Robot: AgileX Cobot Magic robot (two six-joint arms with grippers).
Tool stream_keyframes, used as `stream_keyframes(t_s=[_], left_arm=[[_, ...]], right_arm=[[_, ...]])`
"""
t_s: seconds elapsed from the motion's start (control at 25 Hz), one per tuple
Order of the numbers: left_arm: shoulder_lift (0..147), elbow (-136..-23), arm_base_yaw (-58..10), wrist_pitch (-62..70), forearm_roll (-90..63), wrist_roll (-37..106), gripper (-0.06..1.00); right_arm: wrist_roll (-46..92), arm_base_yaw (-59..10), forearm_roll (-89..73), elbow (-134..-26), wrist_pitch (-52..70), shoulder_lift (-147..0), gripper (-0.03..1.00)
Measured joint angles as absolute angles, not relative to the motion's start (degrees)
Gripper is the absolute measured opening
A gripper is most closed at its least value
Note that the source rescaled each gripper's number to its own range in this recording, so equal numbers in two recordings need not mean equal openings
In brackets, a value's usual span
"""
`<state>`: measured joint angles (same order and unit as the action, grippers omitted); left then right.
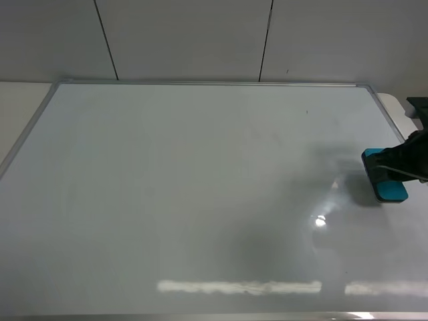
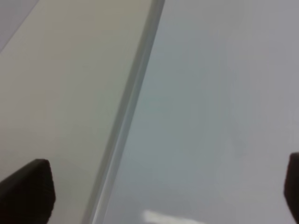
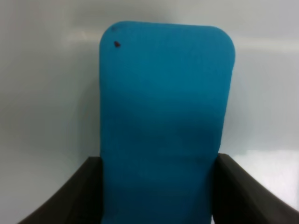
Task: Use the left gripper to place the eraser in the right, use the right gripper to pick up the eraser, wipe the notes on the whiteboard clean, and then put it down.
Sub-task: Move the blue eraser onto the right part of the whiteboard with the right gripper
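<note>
Here, a large glossy white whiteboard with a thin silver frame (image 1: 200, 200) fills the scene, beige wall panels behind it. No marker notes show anywhere on it, so the wiping looks done. The right gripper (image 3: 156, 186), black with splayed fingers, is pressed against both long sides of the teal-blue oblong eraser (image 3: 163, 121), which juts forward from its jaws, low over the board's edge, probably for setting down. The left gripper (image 2: 163, 191) hangs spread wide and empty beside the frame.
</note>
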<state>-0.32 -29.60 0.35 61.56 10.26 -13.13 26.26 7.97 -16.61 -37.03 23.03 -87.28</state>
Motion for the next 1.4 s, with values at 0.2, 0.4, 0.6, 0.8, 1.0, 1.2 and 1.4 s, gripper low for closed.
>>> stream_keyframes(t_s=[0.2,0.4,0.6,0.8,1.0,1.2,1.4], left_arm=[[-0.32,-29.60,0.35,61.56,10.26,-13.13,1.00],[-0.32,-29.60,0.35,61.56,10.26,-13.13,1.00],[-0.32,-29.60,0.35,61.56,10.26,-13.13,1.00],[-0.32,-29.60,0.35,61.56,10.31,-13.13,1.00],[-0.32,-29.60,0.35,61.56,10.31,-13.13,1.00],[-0.32,-29.60,0.35,61.56,10.31,-13.13,1.00],[-0.32,-29.60,0.35,61.56,10.31,-13.13,1.00]], right_arm=[[29.96,7.97,-20.82,-36.86,23.14,-90.29,0.00],[31.74,7.97,-21.93,-36.86,22.99,-90.44,0.00],[32.51,7.97,-22.95,-36.86,22.93,-90.44,0.00],[33.29,7.97,-22.95,-36.86,22.87,-90.44,0.08],[34.62,7.97,-23.17,-36.86,22.04,-90.44,0.89],[34.62,7.97,-23.36,-36.86,22.28,-90.44,0.99],[34.62,7.97,-23.49,-36.86,22.65,-90.19,0.99]])
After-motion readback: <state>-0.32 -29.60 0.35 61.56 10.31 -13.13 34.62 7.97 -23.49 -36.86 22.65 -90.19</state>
